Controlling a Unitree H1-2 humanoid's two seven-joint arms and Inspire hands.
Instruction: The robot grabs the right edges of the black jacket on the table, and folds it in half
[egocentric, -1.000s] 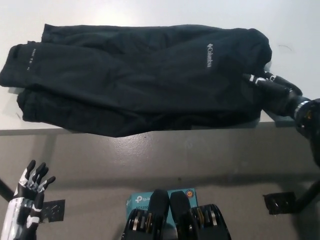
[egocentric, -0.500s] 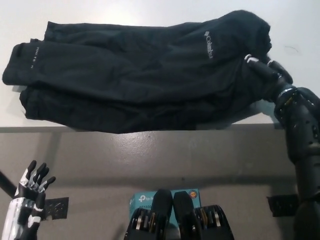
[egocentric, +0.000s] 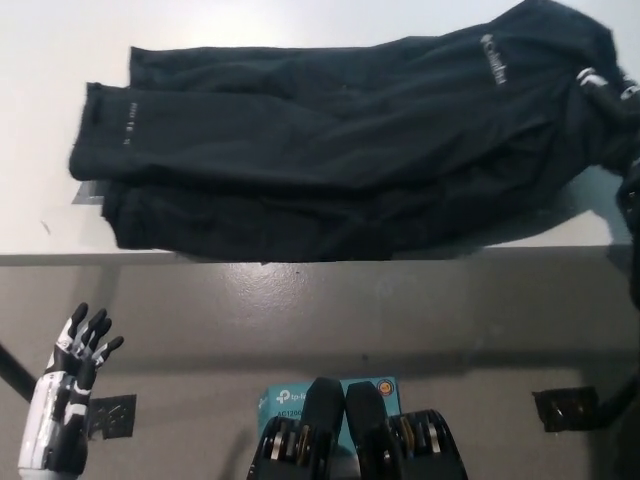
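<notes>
On the white bench in the head view, the black jacket lies in a long, fairly smooth folded strip, white lettering near its right end too small to read here. The black right hand is closed on that raised right edge. The white left hand rests low at lower left, fingers spread, holding nothing.

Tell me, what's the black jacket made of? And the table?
The black jacket looks like thin, smooth woven cloth, maybe nylon or polyester: it has soft wrinkles, a faint sheen and a small white logo. The table looks hard and smooth, with a plain white matte top, perhaps laminate or painted board; the view cannot settle which.
</notes>
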